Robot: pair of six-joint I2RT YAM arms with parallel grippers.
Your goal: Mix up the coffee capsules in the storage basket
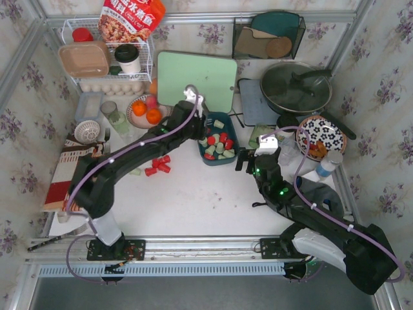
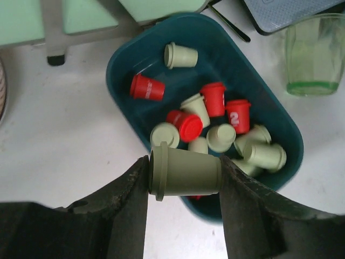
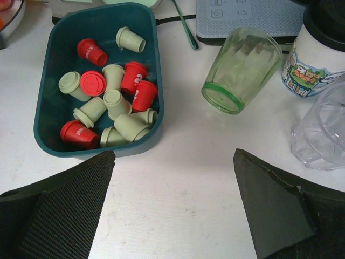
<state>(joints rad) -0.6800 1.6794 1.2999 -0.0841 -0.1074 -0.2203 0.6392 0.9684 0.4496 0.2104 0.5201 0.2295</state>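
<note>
My left gripper [image 2: 183,174] pinches a pale green capsule [image 2: 188,175] sideways over the near rim of the storage basket [image 2: 121,91], low centre of the wrist view. Inside, red and green coffee capsules [image 3: 110,100] lie jumbled together. I judge we're well along but unfinished: several red capsules [image 1: 158,166] sit loose on the bench [image 1: 193,200], left of centre. My right gripper [image 3: 173,162] hangs wide open, empty, beside the basket.

The held green capsule [image 2: 186,175] hides the storage basket's [image 2: 119,86] near rim — one red capsule [image 2: 197,197] barely shows.
</note>
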